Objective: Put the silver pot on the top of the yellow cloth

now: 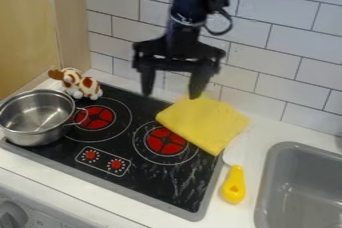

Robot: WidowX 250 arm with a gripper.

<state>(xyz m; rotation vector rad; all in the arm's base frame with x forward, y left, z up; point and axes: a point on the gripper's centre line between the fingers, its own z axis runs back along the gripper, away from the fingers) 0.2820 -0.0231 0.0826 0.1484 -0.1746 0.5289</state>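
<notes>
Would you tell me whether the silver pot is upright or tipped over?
Upright: the pot sits at the left of the stove, its open rim facing up.

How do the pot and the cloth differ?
The pot is silver and hollow; the cloth is yellow and flat. The pot has a handle, the cloth none. The pot sits at the stove's left side, the cloth over its right edge. Both lie partly on the stove.

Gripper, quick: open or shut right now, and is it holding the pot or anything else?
Gripper: open, fingers spread wide apart, holding nothing; the pot is off to its left in the camera view.
</notes>
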